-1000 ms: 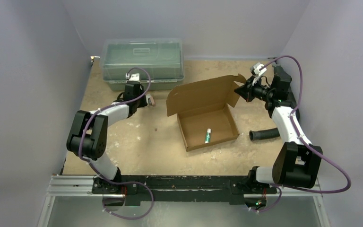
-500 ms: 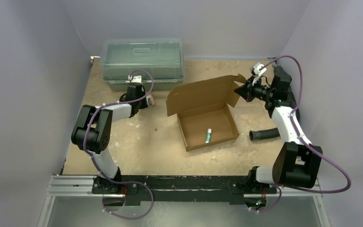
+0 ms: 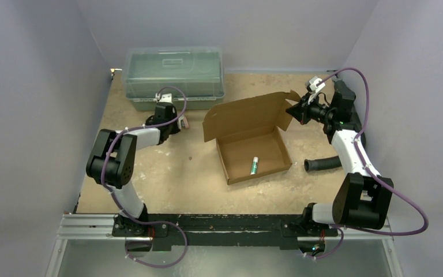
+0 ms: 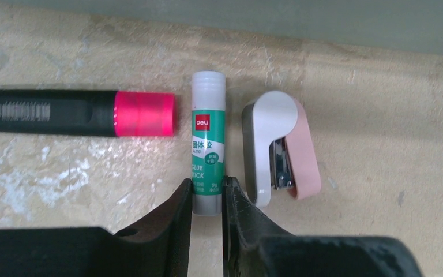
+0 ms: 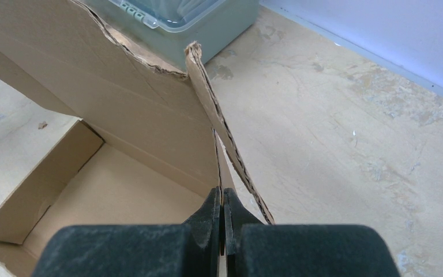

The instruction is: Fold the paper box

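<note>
1. Two grips are in play. The right gripper (image 5: 222, 199) is pinched flat on the lid's side flap of the box (image 3: 242, 118), which sits open mid-table with its lid raised.
2. The left gripper (image 4: 207, 184) has narrow jaws pressed on the base of a glue stick (image 4: 207, 138). The stick lies between a marker (image 4: 75, 112) and a stapler (image 4: 277, 147).
3. A straight lift looks best, so neither neighbour is nudged. A steady hold on the flap should keep the lid from dropping.
4. The left arm's elbow is folded and its wrist points down, just before the bin (image 3: 173, 72). The right arm reaches far, wrist turned left to the lid's corner.
</note>
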`<state>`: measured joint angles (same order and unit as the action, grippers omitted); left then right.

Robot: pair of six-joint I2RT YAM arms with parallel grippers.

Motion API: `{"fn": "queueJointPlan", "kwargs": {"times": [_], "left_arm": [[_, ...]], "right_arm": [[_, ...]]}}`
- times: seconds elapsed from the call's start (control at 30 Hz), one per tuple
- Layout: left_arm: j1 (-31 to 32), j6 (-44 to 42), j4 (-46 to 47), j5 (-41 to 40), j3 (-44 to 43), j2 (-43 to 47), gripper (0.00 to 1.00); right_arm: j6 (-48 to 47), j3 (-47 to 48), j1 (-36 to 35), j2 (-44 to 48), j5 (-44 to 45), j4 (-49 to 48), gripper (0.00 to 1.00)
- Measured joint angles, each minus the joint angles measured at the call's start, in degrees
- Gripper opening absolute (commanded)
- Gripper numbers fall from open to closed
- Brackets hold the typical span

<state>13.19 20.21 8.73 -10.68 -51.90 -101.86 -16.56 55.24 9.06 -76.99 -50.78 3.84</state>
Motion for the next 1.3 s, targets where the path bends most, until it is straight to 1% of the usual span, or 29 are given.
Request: {"fn": "queueJointPlan", "kwargs": {"times": [0.17,0.3,0.4,0.5,0.67,0.8,0.93,1.03,1.1,1.23,1.3], "left_arm": [[0.00,1.46,-0.13,0.24,4.92,6.45,0.00],[0.00,4.15,-1.16,1.16,11.87,18.12,0.00],[-0.02,7.37,-1.84,3.52,16.44,27.96,0.00],[-0.02,11.39,-3.19,8.41,21.05,38.62,0.00],[-0.04,16.90,-6.67,19.28,27.41,56.43,0.00],[-0.02,18.73,-10.54,28.37,28.41,69.96,0.00],[-0.02,19.71,-10.71,35.19,28.41,79.45,0.00],[0.00,21.55,-5.84,40.04,29.31,83.10,0.00],[0.00,22.99,-2.23,42.77,30.32,83.36,0.00],[0.52,24.81,2.12,46.25,31.04,80.43,0.00],[2.14,24.61,3.48,46.49,30.99,78.31,0.00]], "right_arm": [[0.00,0.00,0.00,0.00,-0.15,-0.02,0.00],[0.00,0.00,0.00,0.00,-0.24,-0.02,0.00],[0.00,0.00,0.00,0.00,-0.35,0.00,0.00],[0.00,0.00,0.00,0.00,-0.37,0.00,0.00],[0.00,0.00,0.00,0.00,-0.37,0.00,0.00],[0.00,0.00,0.00,0.00,-0.35,0.00,0.00],[0.00,0.00,0.00,0.00,-0.35,0.00,0.00],[0.00,0.00,0.00,0.00,-0.33,0.00,0.00],[0.00,0.00,0.00,0.00,-0.33,0.00,0.00],[0.00,0.00,0.00,0.00,-0.33,0.00,0.00],[-0.02,0.00,0.00,0.00,-0.33,0.00,0.00]]}}
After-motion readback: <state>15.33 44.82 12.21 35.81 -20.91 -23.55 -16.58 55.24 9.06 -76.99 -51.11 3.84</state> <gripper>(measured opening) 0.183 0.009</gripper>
